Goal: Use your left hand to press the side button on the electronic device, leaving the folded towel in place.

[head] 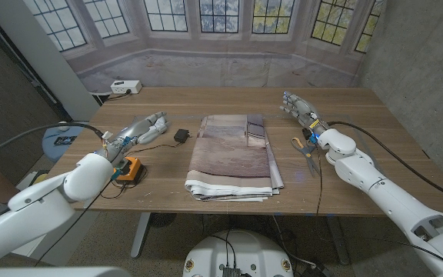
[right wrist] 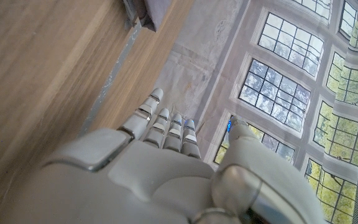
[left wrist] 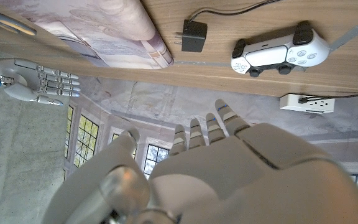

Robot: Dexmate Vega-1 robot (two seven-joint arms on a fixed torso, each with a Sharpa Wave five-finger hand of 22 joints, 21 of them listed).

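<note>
The folded towel is being kept at the middle of the wooden counter. The left hand is being held left of it, fingers straight and slightly apart, gripping nothing. Beyond the fingertips a white game controller and a black adapter are lying. The right hand is being held at the far right, fingers apart, near scissors

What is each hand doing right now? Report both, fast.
Left hand: open, fingers extended, holding nothing.
Right hand: open, fingers extended, holding nothing.
</note>
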